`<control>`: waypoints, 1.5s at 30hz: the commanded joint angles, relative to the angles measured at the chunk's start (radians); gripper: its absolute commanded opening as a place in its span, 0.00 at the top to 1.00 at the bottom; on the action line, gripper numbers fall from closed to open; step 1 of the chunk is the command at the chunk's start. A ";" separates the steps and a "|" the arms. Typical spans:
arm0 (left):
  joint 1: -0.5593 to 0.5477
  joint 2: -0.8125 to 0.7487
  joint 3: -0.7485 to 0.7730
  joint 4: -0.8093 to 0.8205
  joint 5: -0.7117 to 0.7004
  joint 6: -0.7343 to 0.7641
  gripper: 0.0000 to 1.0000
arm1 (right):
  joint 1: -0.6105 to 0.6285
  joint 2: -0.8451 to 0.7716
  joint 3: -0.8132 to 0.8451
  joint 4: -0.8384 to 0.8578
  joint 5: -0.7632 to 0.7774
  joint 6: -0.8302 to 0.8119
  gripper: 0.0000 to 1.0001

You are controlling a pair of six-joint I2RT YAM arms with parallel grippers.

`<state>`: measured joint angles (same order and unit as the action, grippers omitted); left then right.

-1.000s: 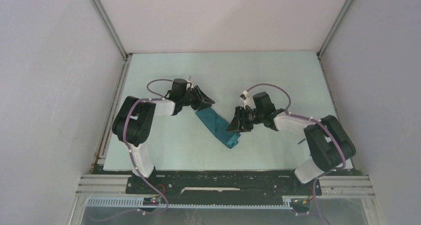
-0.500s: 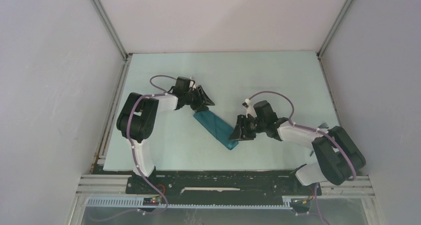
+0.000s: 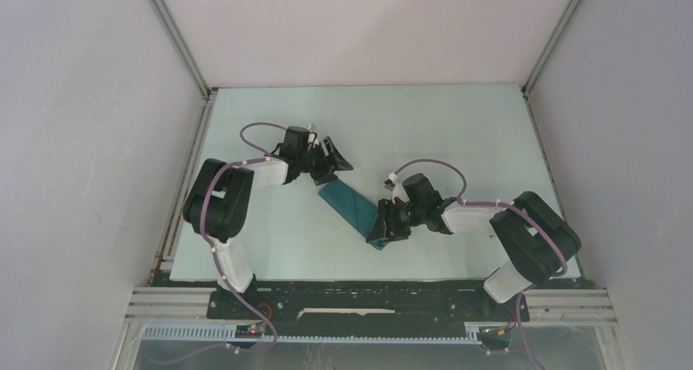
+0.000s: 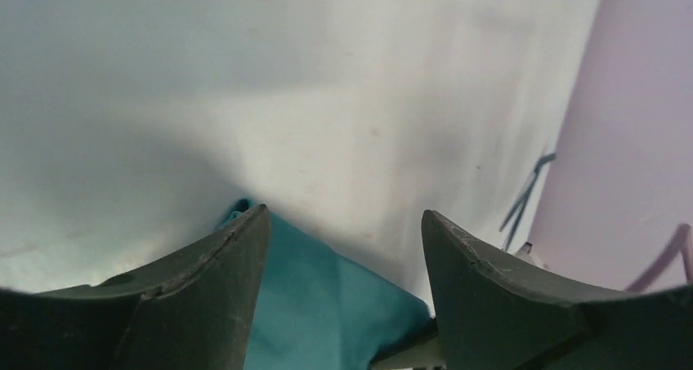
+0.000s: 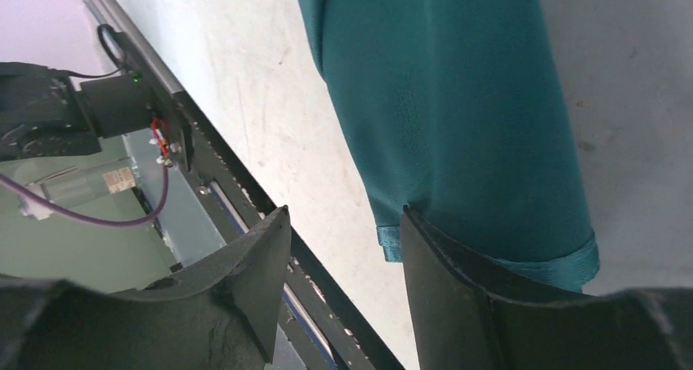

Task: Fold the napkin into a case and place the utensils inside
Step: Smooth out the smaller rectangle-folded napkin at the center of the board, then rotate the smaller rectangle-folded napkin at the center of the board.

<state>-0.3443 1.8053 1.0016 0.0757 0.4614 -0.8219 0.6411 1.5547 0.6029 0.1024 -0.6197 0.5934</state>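
The napkin is folded into a narrow teal case (image 3: 353,210) that lies flat and slantwise in the middle of the pale table (image 3: 425,125). My left gripper (image 3: 333,162) is open over its far end, and the teal cloth (image 4: 327,305) shows between the two fingers. My right gripper (image 3: 382,225) is open at the near end, with one finger (image 5: 490,296) over the hemmed corner of the cloth (image 5: 449,100) and the other off to the side. The utensils (image 4: 527,194) show as two thin dark pieces near the right wall, only in the left wrist view.
Grey enclosure walls (image 3: 98,141) close in the table on the left, right and back. A black rail (image 3: 368,292) with wiring runs along the front edge and also shows in the right wrist view (image 5: 229,174), close to the case's near end.
My right gripper has moved nearer, down onto the case's near end. My left gripper has shifted slightly at the far end. The case now lies flatter and narrower.
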 commanded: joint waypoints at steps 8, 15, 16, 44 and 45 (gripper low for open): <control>0.008 0.041 0.045 -0.069 -0.146 0.091 0.25 | 0.020 -0.112 0.031 -0.123 0.072 -0.019 0.39; 0.004 -0.108 0.053 -0.144 -0.123 0.101 0.24 | 0.071 -0.084 0.056 -0.086 0.053 0.005 0.38; 0.003 -0.131 0.048 -0.148 -0.129 0.103 0.24 | 0.073 -0.061 0.052 -0.064 0.044 0.009 0.38; 0.001 -0.315 0.003 -0.242 -0.092 0.130 0.22 | 0.229 -0.047 0.066 -0.126 0.348 0.094 0.34; 0.000 -0.312 0.001 -0.235 -0.087 0.125 0.22 | 0.230 -0.033 0.066 -0.130 0.366 0.101 0.34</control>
<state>-0.3401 1.4998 0.9817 -0.1703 0.3462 -0.7139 0.8524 1.4796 0.6357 -0.0254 -0.3672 0.6502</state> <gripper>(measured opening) 0.781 0.656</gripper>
